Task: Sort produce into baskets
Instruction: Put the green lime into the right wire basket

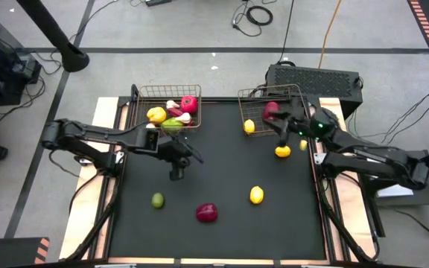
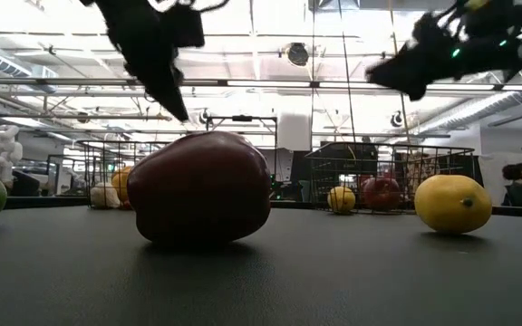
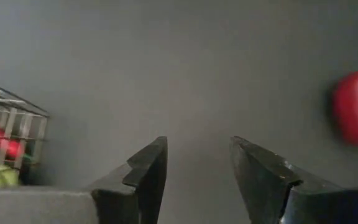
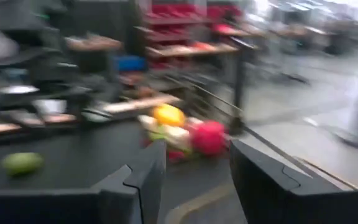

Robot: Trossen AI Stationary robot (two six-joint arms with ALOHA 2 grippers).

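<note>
The bench [image 1: 222,223] carries a black mat with two wire baskets along its upper edge in the high view. The left basket [image 1: 136,100] sits at upper left of the mat and holds a heap of produce [image 1: 173,112]. The right basket [image 1: 246,112] sits at upper right and holds a red apple [image 1: 271,109] and a small lemon [image 1: 249,126]. The centre of the mat is bare and gives open room between the two arms.

The left arm reaches in from the left edge of the frame, roughly level, and bends downward at the wrist. The left gripper [image 1: 177,173] hangs below the left basket. Its jaws stand apart with nothing between them, as the left wrist view [image 3: 194,165] shows over bare mat.

The right arm enters from the right edge and extends to the upper left. The right gripper [image 1: 278,128] sits over the lower corner of the right basket. Its jaws are parted and empty in the right wrist view [image 4: 197,168].

Loose items on the mat: a lemon [image 1: 282,152] just below the right gripper, a second lemon [image 1: 256,195] at lower centre-right, a dark red apple [image 1: 207,213] at lower centre, and a green lime [image 1: 158,199] at lower left, below the left gripper and well apart from its jaws.
</note>
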